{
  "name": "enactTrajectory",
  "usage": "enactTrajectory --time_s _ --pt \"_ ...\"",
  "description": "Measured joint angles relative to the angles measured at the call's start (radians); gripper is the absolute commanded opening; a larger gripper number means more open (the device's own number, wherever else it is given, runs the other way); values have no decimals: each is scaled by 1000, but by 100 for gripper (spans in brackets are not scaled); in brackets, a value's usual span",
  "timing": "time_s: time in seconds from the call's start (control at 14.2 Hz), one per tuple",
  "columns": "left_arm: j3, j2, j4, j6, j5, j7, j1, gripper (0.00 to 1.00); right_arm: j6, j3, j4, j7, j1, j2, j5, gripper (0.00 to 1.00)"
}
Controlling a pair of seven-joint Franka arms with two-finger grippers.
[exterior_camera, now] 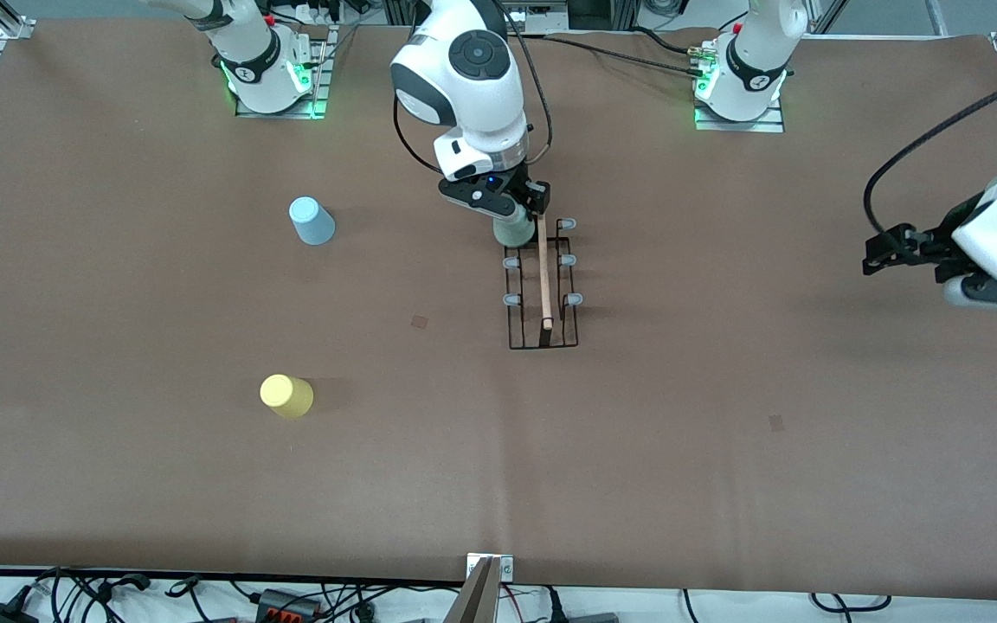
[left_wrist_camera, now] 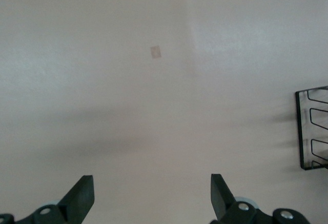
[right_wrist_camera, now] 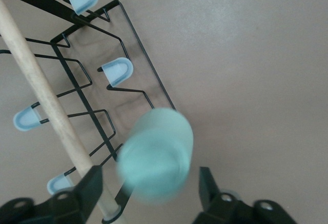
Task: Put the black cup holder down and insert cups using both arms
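Note:
The black cup holder (exterior_camera: 542, 347) stands mid-table, its wooden rod handle (exterior_camera: 543, 277) running along its length; it also shows in the right wrist view (right_wrist_camera: 41, 90) and at the edge of the left wrist view (left_wrist_camera: 298, 126). My right gripper (exterior_camera: 511, 227) is over the holder's end nearest the robot bases, open, with the blurred mint green cup (right_wrist_camera: 156, 155) between its fingers, clear of both. The light blue cup (exterior_camera: 312, 221) and the yellow cup (exterior_camera: 286, 396) stand upside down toward the right arm's end. My left gripper (exterior_camera: 884, 251) is open and empty over bare table at the left arm's end.
Two small square marks lie on the brown table cover (exterior_camera: 419, 321) (exterior_camera: 776, 422). Cables and a bracket (exterior_camera: 488, 571) run along the table's near edge. The arm bases (exterior_camera: 273, 78) (exterior_camera: 741, 86) stand at the top of the front view.

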Motion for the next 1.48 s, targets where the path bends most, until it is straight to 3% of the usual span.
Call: enactTrajectory --time_s 0.14,0.42,0.78,1.06,1.27,1.48 --pt "18 -70 -68 42 0 0 -17 100 -8 -8 17 0 -6 -6 0 100" --pt "19 -127 -74 1 5 2 -20 100 -140 -17 47 -65 -106 -89 -3 100" --pt "19 -121 -74 0 21 4 -24 100 -272 -27 32 -485 -325 -155 -6 100" --pt "19 -115 -68 0 21 4 -27 100 -140 -43 13 -863 -526 -55 -29 100" --pt "19 -108 -60 0 21 4 -31 100 -40 -113 13 -1006 -556 34 -120 100" --pt "19 -105 -58 -1 21 4 -31 100 139 -130 12 -1022 -555 124 -148 100"
